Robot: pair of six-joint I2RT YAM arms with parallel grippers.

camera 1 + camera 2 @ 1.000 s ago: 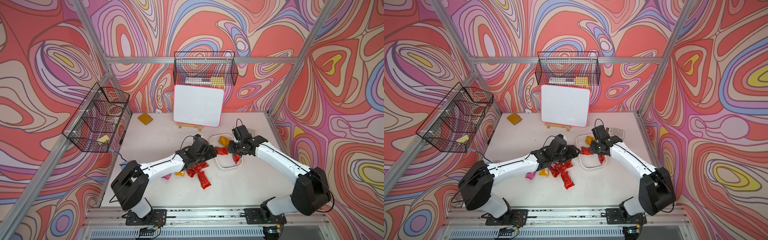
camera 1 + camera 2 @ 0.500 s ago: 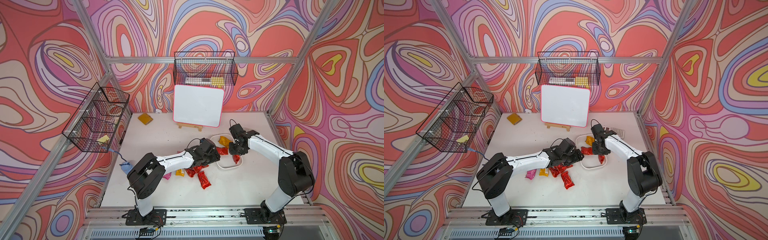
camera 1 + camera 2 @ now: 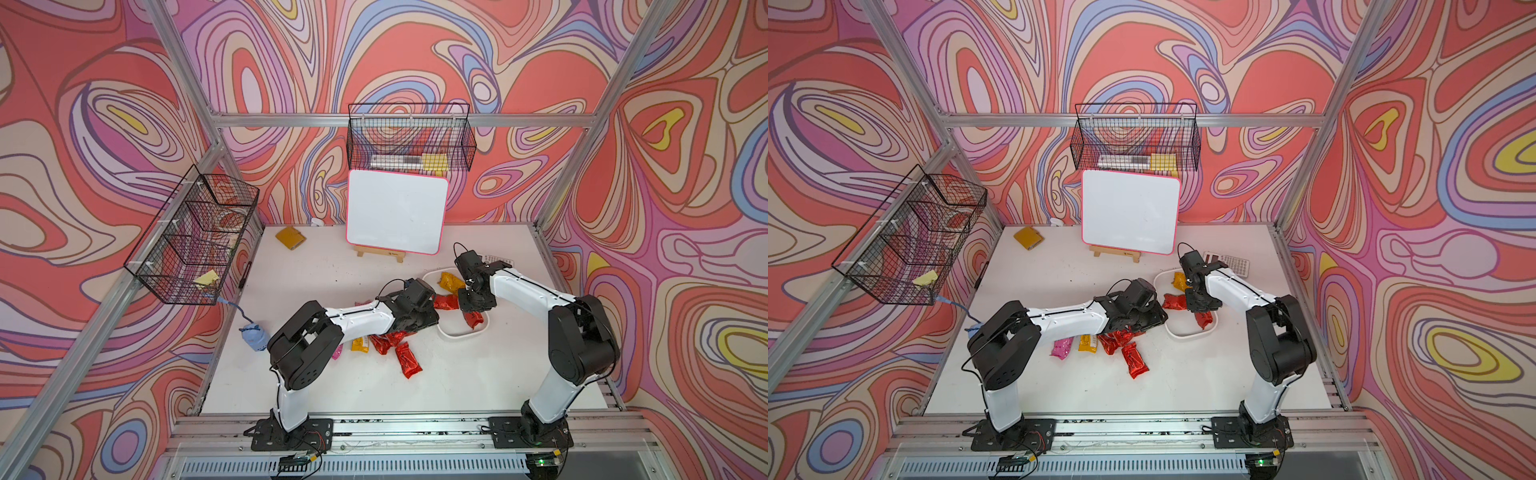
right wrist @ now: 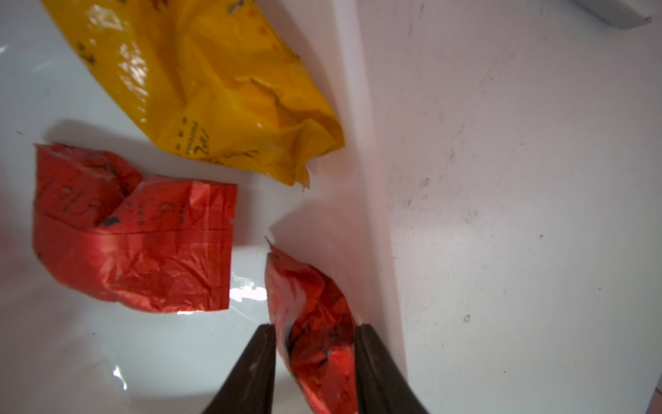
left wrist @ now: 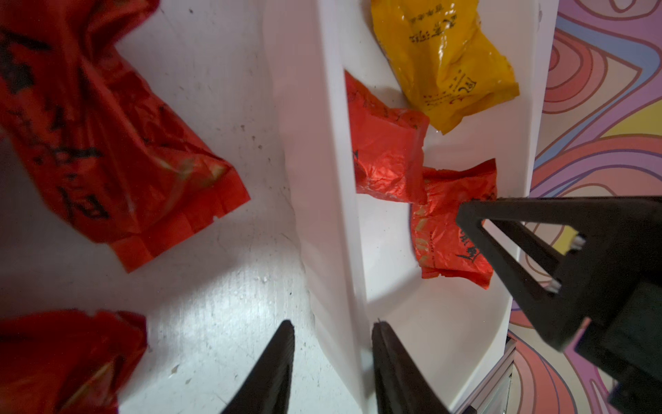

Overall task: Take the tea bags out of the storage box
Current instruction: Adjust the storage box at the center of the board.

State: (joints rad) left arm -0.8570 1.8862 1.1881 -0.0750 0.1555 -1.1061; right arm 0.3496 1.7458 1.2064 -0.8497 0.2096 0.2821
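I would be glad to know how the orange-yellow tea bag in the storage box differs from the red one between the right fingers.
Colour: the orange-yellow tea bag is yellow, the red tea bag red. Pose: the orange-yellow tea bag lies loose on the box floor, while the red tea bag lies between the still closing right fingers. Both are crinkly foil, inside the storage box.
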